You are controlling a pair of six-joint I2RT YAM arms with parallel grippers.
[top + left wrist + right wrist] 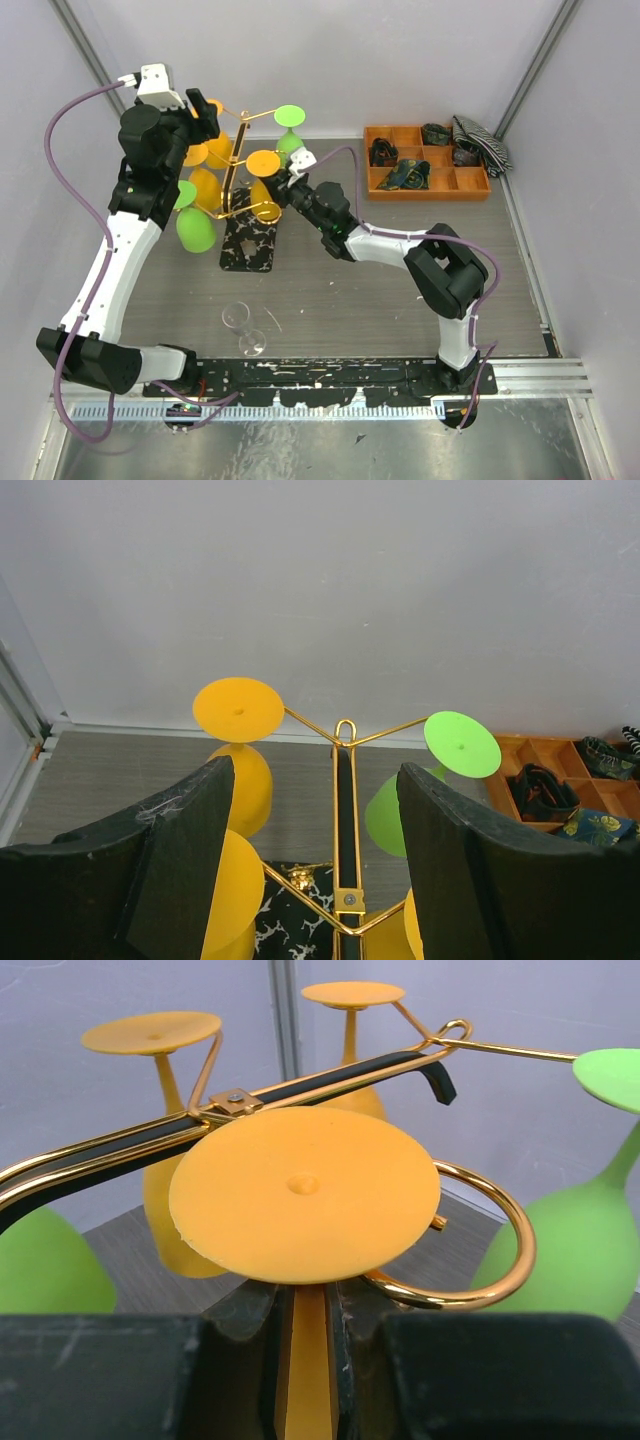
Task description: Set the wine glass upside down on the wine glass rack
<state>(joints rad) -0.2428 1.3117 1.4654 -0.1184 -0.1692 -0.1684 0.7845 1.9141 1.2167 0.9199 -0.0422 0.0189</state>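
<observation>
The orange wine glass is held upside down by its stem in the narrowed right gripper, foot up at a curled arm of the wine glass rack — so the hanging is judged nearly done, with seating, release and retreat left. The left gripper is spread wide and empty above the rack's post. The approach is crowded by hung glasses in orange and green — clear glasses and an orange tray are set well apart

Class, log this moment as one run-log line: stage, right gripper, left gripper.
stage: hanging orange glass on rack; right gripper: shut on its stem, foot up, by curled arm; left gripper: open, above rack
</observation>
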